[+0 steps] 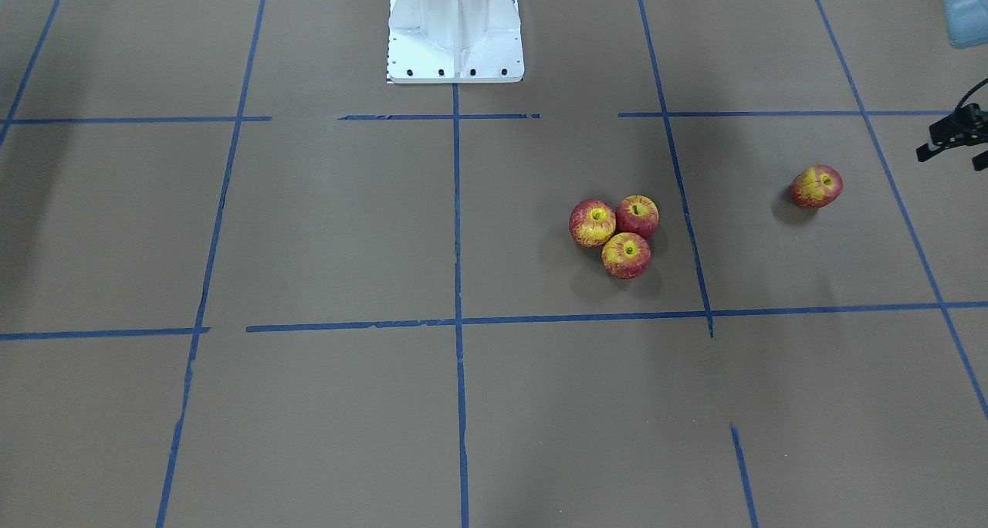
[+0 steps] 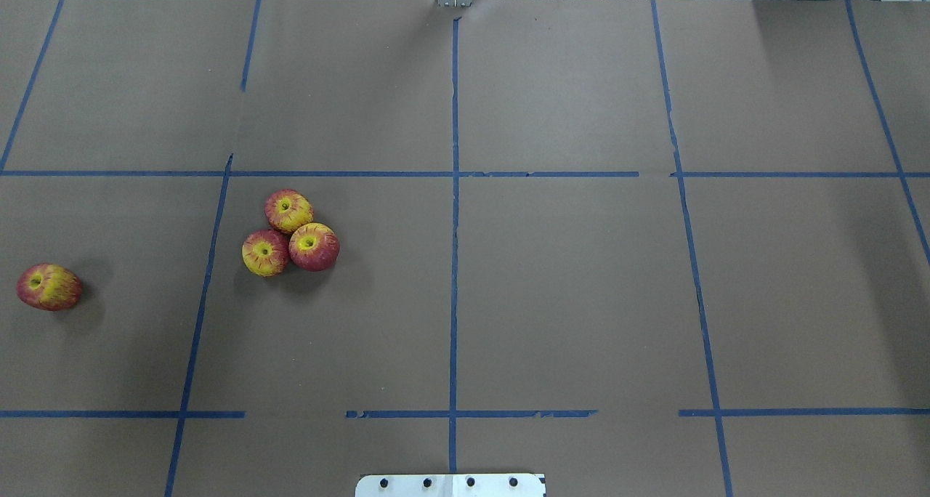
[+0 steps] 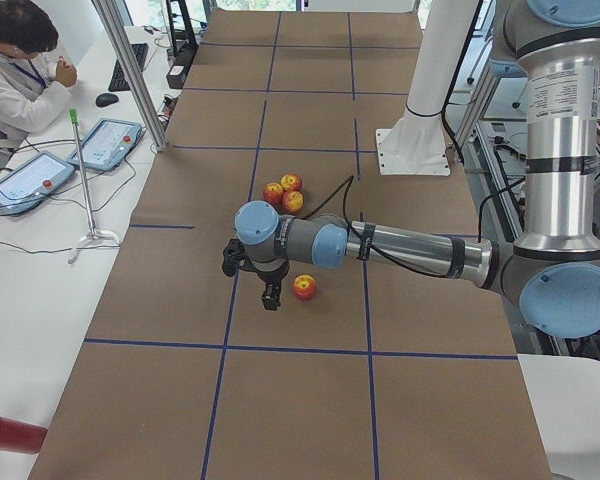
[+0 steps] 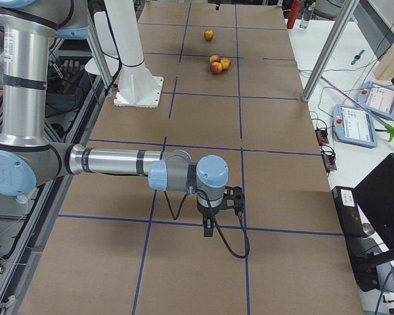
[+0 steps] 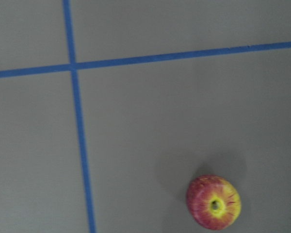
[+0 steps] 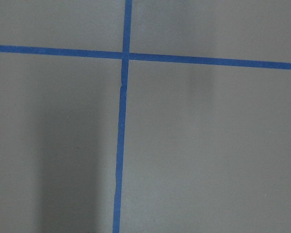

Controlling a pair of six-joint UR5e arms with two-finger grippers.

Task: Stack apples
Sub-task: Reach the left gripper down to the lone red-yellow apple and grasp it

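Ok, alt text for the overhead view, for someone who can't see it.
Three red-and-yellow apples sit touching in a cluster left of centre on a brown table gridded with blue tape. A fourth apple lies alone near the left edge; no arm shows.

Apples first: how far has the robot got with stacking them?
Done: three apples sit touching in a cluster on the table, likely as a base. In hand: nothing; the left claw hangs beside the fourth apple, which lies apart, ungripped. Left: pick that one up and set it on top of the three. No apple rests on another yet.
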